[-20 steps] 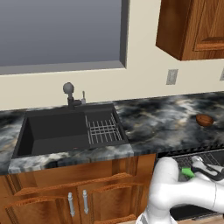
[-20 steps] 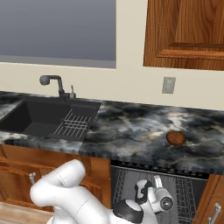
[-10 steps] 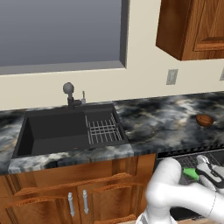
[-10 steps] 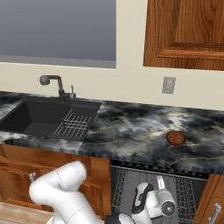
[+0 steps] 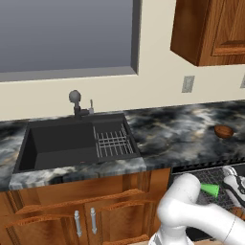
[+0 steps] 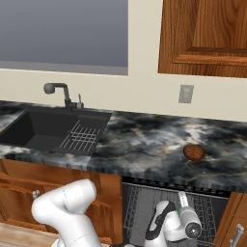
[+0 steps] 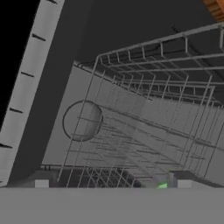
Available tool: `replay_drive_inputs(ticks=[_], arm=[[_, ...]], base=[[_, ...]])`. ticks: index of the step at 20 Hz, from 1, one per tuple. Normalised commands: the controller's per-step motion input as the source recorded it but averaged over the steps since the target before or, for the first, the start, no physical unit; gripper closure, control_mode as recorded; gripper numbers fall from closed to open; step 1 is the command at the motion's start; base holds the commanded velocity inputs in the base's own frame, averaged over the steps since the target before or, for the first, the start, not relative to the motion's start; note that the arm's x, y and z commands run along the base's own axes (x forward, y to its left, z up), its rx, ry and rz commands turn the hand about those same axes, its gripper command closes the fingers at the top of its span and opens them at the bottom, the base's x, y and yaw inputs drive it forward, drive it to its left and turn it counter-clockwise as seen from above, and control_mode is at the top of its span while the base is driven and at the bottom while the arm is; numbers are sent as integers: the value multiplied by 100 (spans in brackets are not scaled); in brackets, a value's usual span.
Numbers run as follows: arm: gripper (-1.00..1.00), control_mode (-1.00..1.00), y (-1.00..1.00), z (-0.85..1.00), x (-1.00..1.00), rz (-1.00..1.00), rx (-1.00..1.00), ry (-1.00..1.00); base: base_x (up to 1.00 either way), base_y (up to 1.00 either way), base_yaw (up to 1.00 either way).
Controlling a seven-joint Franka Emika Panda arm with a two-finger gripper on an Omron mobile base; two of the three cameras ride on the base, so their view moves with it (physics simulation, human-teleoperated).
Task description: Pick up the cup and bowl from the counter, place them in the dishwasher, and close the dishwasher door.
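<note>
Two-finger claw point(image 7: 113, 183): released, dark tips spread wide, low inside the dark under-counter dishwasher point(image 6: 140, 202) over its grey wire rack point(image 7: 153, 109).
Cup: small bright green tapered cup point(image 5: 209, 190) lies on its side in the rack just beside the claw. A green sliver shows by one tip; whether they touch I cannot tell.
Bowl: small reddish-brown wood-like bowl point(image 6: 194, 152) sits on the dark marbled stone counter point(image 5: 172, 134).
Key relation: bowl lies above the claw and farther back, almost directly over the dishwasher opening.
Next, likely: lift out, then reach for the bowl.
</note>
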Motion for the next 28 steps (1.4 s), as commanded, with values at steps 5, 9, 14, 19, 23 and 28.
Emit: replay_drive_inputs(ticks=[5,9,14,19,23,28], arm=[[-100,-100,-7,23,0,0,-12,0],[-100,-100,-5,30,-2,0,-14,0],[-100,-100,-15,44,-13,0,-7,0],[-100,-100,-16,53,-23,0,-2,0],[-100,-100,-16,63,-33,0,0,0],[-100,-100,-15,57,-20,0,0,0]], base=[[0,0,0],[0,0,0],[0,0,0],[0,0,0],[0,0,0],[0,0,0]])
